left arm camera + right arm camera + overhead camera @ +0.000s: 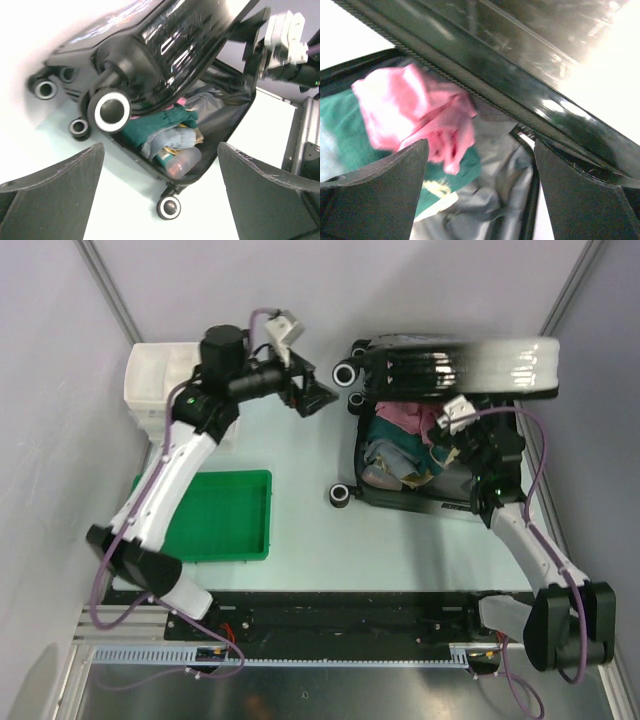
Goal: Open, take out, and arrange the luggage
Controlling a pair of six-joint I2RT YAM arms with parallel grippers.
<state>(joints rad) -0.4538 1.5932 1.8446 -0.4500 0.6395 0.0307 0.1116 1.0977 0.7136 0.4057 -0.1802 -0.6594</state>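
Observation:
The luggage (420,490) lies open at the back right. Its glossy black lid (450,365) is raised and blurred. Inside are a pink cloth (405,417), green and blue clothes (385,455) and a translucent bottle (182,162) on grey lining (500,195). My left gripper (318,398) hangs open and empty just left of the luggage's wheels (346,373); in the left wrist view (161,160) it faces the open side. My right gripper (468,440) is open and empty over the right part of the luggage's inside; in the right wrist view (481,150) it is under the lid, next to the pink cloth (415,115).
A white drawer box (160,380) stands at the back left, behind the left arm. A flat green tray (225,520) lies at the front left. Grey walls close in the table on both sides.

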